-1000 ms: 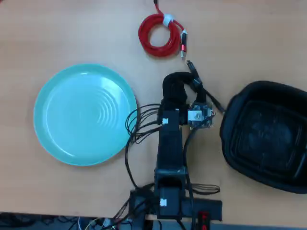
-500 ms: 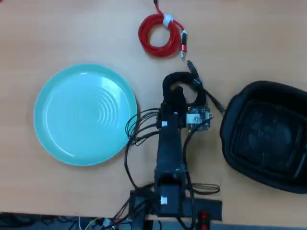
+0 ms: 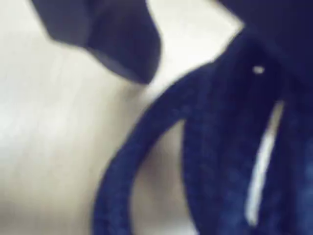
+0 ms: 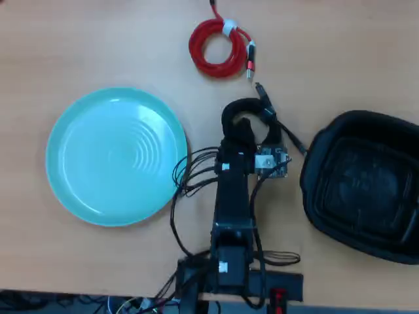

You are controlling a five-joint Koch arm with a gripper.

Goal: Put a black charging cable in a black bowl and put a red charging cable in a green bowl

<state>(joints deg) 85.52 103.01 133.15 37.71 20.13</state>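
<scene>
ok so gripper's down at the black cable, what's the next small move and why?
Probably close the jaws on the black charging cable, then lift. In the overhead view the gripper sits right at the coil on the table, and the wrist view shows loops beside one jaw tip. Whether the jaws already pinch it is unclear. The black bowl is empty, to the right in the overhead view.

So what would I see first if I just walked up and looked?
Probably the big green plate on the left of the overhead view, and the bright red cable coiled at the top. The black robot arm reaches up the middle, its gripper over a black cable, beside a black bowl on the right.
</scene>
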